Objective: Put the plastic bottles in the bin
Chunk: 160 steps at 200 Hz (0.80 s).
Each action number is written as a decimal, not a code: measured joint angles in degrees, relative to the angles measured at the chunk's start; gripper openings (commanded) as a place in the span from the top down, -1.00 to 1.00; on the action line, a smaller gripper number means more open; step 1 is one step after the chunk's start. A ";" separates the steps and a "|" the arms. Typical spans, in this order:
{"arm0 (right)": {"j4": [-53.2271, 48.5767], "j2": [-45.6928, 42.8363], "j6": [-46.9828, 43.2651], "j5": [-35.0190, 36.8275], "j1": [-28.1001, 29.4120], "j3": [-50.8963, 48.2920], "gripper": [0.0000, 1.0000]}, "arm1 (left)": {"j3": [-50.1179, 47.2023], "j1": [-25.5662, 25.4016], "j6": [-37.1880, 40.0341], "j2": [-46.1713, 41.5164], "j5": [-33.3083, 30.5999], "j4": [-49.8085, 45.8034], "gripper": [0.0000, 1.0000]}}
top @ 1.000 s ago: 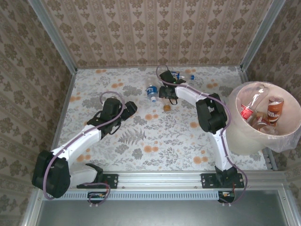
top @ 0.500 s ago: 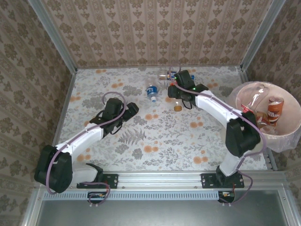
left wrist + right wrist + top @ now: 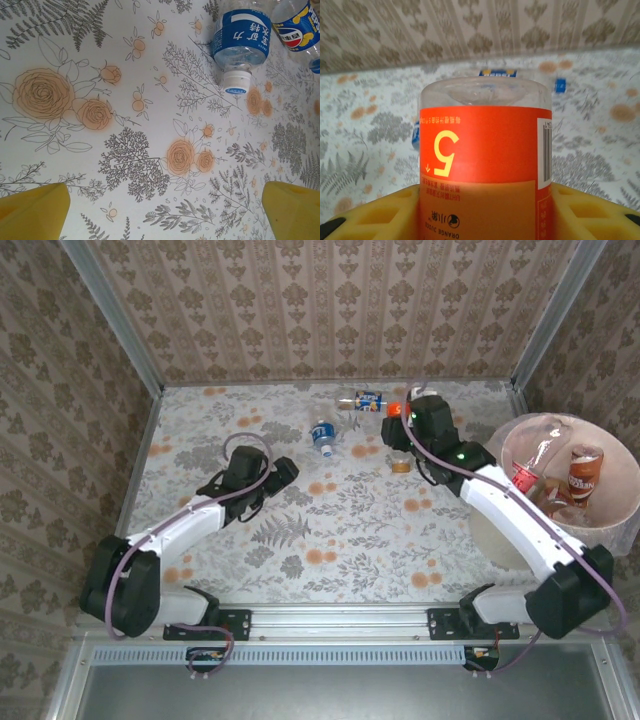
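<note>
The right gripper (image 3: 402, 446) is pinching a clear plastic bottle with an orange label (image 3: 485, 165) between its two yellow fingers (image 3: 375, 212). It is holding the bottle up above the flower-print table (image 3: 330, 530). The bottle is near the big round bin with the pale pink liner (image 3: 500, 530), on the side of the bin that faces the left arm. In the right wrist camera the big number on the label is showing upside down.

Inside the bin, a bottle with a red label (image 3: 525, 478) and a bottle with an orange-brown label (image 3: 583, 472) are leaning together.

The left gripper (image 3: 162, 215) is hanging over the table, well apart from the bin. Its yellow fingers (image 3: 32, 212) are spread wide with nothing between them.

A small clear bottle with a blue label and a pale cap (image 3: 241, 42) is lying on the table between the left gripper and the bin. A second bottle with a blue and yellow label (image 3: 365, 400) is lying close to the back wall, nearer to the bin than the first one is.
</note>
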 measured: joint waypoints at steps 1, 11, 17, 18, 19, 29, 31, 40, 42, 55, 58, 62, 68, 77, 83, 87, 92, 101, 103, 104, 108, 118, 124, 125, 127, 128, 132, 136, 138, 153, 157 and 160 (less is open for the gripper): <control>0.07 -0.35 -0.15 0.07 -0.09 0.00 0.15 | 0.02 0.00 0.00 0.04 0.00 0.02 -1.00; 0.22 -2.12 -0.87 0.33 -0.66 0.00 0.15 | 0.55 -0.17 0.00 0.72 0.11 0.02 -1.00; 0.24 -3.21 -1.25 0.35 -1.22 0.02 0.16 | 0.81 -0.28 -0.02 1.07 0.13 0.02 -1.00; 0.24 -3.48 -1.29 0.37 -1.36 0.02 0.16 | 0.85 -0.31 -0.02 1.09 0.13 0.02 -1.00; 0.24 -3.61 -1.31 0.39 -1.42 0.02 0.17 | 0.92 -0.31 -0.02 1.16 0.15 0.02 -1.00; 0.17 -5.31 -1.88 0.13 -2.89 0.07 0.17 | 1.29 -0.48 -0.04 1.55 0.17 0.04 -1.00; 0.15 -5.49 -1.90 -0.02 -3.17 0.09 0.17 | 1.40 -0.59 -0.11 1.64 0.17 0.02 -1.00; -0.11 -6.80 -2.14 -0.57 -5.11 0.42 0.17 | 1.77 -0.74 -0.24 1.90 0.17 0.04 -1.00; -0.20 -6.97 -2.23 -0.59 -5.49 0.50 0.17 | 1.88 -0.76 -0.26 1.99 0.17 0.07 -1.00; -0.68 -8.37 -2.27 -2.12 -8.66 1.22 0.17 | 2.45 -1.03 -0.39 2.47 0.37 0.31 -1.00; -0.79 -8.68 -2.27 -2.51 -9.53 1.38 0.17 | 2.54 -1.05 -0.39 2.56 0.37 0.33 -1.00; -0.94 -9.14 -2.29 -3.21 -10.43 1.57 0.17 | 2.71 -1.07 -0.42 2.73 0.42 0.46 -1.00; -1.22 -9.77 -2.29 -4.26 -12.04 1.84 0.17 | 2.89 -1.07 -0.42 2.93 0.48 0.50 -1.00; -2.03 -10.64 -2.32 -5.99 -14.27 2.40 0.17 | 3.02 -1.11 -0.42 3.21 0.59 0.66 -1.00; -2.60 -11.15 -2.34 -7.19 -15.72 2.91 0.17 | 3.17 -1.16 -0.42 3.43 0.61 0.68 -1.00; -3.06 -11.39 -2.40 -8.20 -16.68 3.30 0.17 | 3.30 -1.18 -0.42 3.61 0.63 0.68 -1.00; -3.65 -11.69 -2.51 -9.14 -17.77 3.82 0.18 | 3.45 -1.18 -0.42 3.80 0.66 0.70 -1.00; -4.85 -12.04 -2.71 -11.28 -19.80 4.98 0.18 | 3.80 -1.18 -0.42 4.22 0.83 0.74 -1.00; -5.14 -12.17 -2.75 -11.80 -20.39 5.31 0.18 | 3.87 -1.18 -0.42 4.31 0.85 0.76 -1.00; -5.22 -12.22 -2.78 -12.00 -20.59 5.42 0.18 | 3.91 -1.20 -0.42 4.37 0.87 0.79 -1.00; -5.70 -12.35 -2.93 -12.87 -21.49 5.90 0.18 | 4.07 -1.27 -0.42 4.50 0.92 0.81 -1.00; -6.91 -12.85 -3.52 -14.95 -23.89 7.04 0.18 | 4.44 -1.40 -0.42 4.92 1.05 0.83 -1.00; -7.78 -13.16 -3.80 -16.00 -25.22 7.56 0.18 | 4.70 -1.46 -0.42 5.18 1.14 0.83 -1.00; -7.89 -13.20 -3.82 -16.13 -25.42 7.63 0.18 | 4.72 -1.46 -0.42 5.18 1.16 0.83 -1.00; -8.26 -13.33 -3.93 -16.55 -25.92 7.85 0.18 | 4.79 -1.49 -0.42 5.27 1.27 0.85 -1.00; -8.48 -13.40 -3.98 -16.68 -26.16 7.93 0.18 | 4.81 -1.49 -0.42 5.29 1.25 0.87 -1.00; -9.44 -13.62 -4.09 -17.46 -27.36 8.39 0.18 | 5.01 -1.51 -0.42 5.49 1.31 0.87 -1.00; -10.21 -13.79 -4.20 -17.88 -28.33 8.83 0.18 | 5.14 -1.51 -0.42 5.57 1.44 0.87 -1.00; -10.80 -13.86 -4.22 -18.23 -28.92 9.14 0.18 | 5.22 -1.51 -0.42 5.66 1.44 0.87 -1.00; -14.49 -13.88 -4.28 -20.35 -33.59 11.54 0.17 | 5.95 -1.51 -0.42 6.12 1.66 0.87 -1.00; -15.52 -13.84 -4.37 -20.96 -35.26 12.20 0.17 | 6.16 -1.51 -0.42 6.25 1.68 0.87 -1.00; -16.13 -13.84 -4.42 -21.53 -36.24 12.61 0.17 | 6.34 -1.51 -0.42 6.36 1.73 0.85 -1.00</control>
